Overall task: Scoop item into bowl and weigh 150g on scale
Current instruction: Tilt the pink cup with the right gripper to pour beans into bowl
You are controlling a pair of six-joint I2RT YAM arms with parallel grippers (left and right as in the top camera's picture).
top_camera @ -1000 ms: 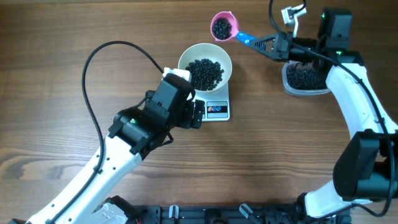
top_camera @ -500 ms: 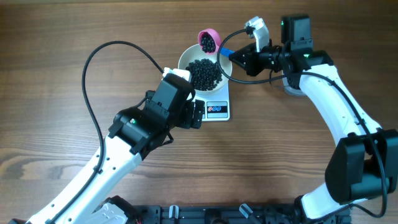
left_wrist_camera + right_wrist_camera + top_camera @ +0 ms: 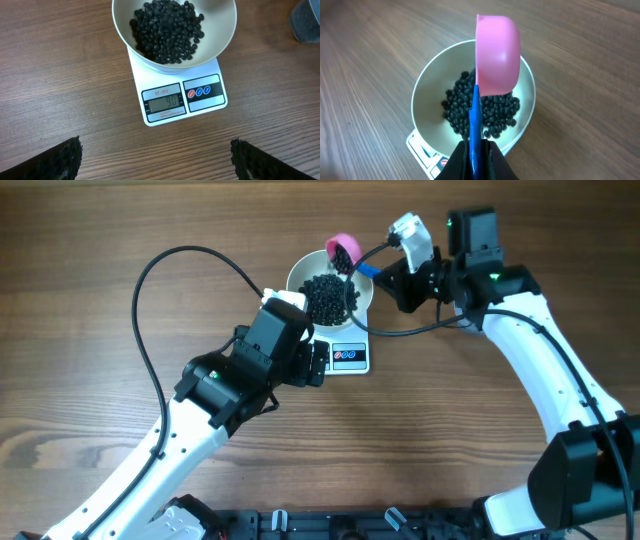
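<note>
The white bowl (image 3: 296, 280) stands on the scale (image 3: 348, 357) and holds a heap of the black item (image 3: 328, 295). My right gripper (image 3: 395, 280) is shut on the blue handle (image 3: 474, 125) of a pink scoop (image 3: 495, 55). The scoop is turned on its side over the bowl's (image 3: 430, 95) far rim, and some black pieces show at its mouth in the overhead view. My left gripper (image 3: 156, 150) stands open above bare table, just in front of the scale (image 3: 182, 100), with nothing between its fingers. The scale's display looks like it shows 90.
A clear tub (image 3: 305, 22) with more black pieces sits to the right of the scale, mostly hidden under the right arm in the overhead view. A black cable (image 3: 150, 290) loops over the table left of the bowl.
The right arm swung left with the scoop, from over the table beside the tub to over the bowl, and tipped the scoop. The left arm has not moved.
</note>
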